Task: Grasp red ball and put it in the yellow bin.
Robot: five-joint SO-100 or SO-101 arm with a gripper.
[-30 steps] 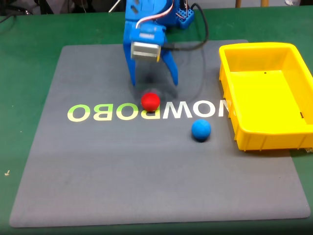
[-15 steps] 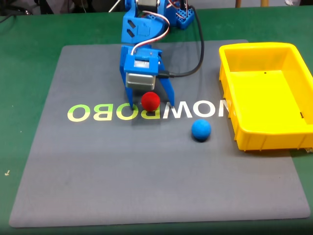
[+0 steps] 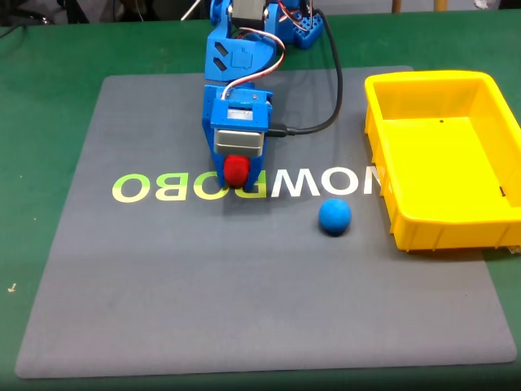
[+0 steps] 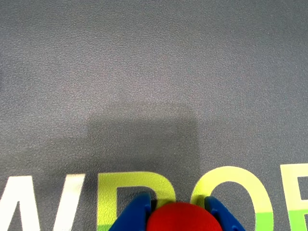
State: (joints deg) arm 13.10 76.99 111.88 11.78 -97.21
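The red ball (image 3: 237, 170) sits low on the grey mat, pinched between the blue fingers of my gripper (image 3: 238, 181), which is shut on it. In the wrist view the red ball (image 4: 180, 217) shows at the bottom edge with a blue fingertip on each side of it; my gripper (image 4: 179, 211) is closed around it over the mat's lettering. The yellow bin (image 3: 391, 155) stands on the right of the fixed view, over the mat's right edge, with nothing in it.
A blue ball (image 3: 334, 217) lies on the mat to the right of my gripper, between it and the bin. A black cable (image 3: 326, 122) loops from the arm across the mat. Green table surrounds the grey mat (image 3: 163, 285).
My gripper came down over the red ball with its fingers spread, then shut on it. The blue ball and the bin have stayed put.
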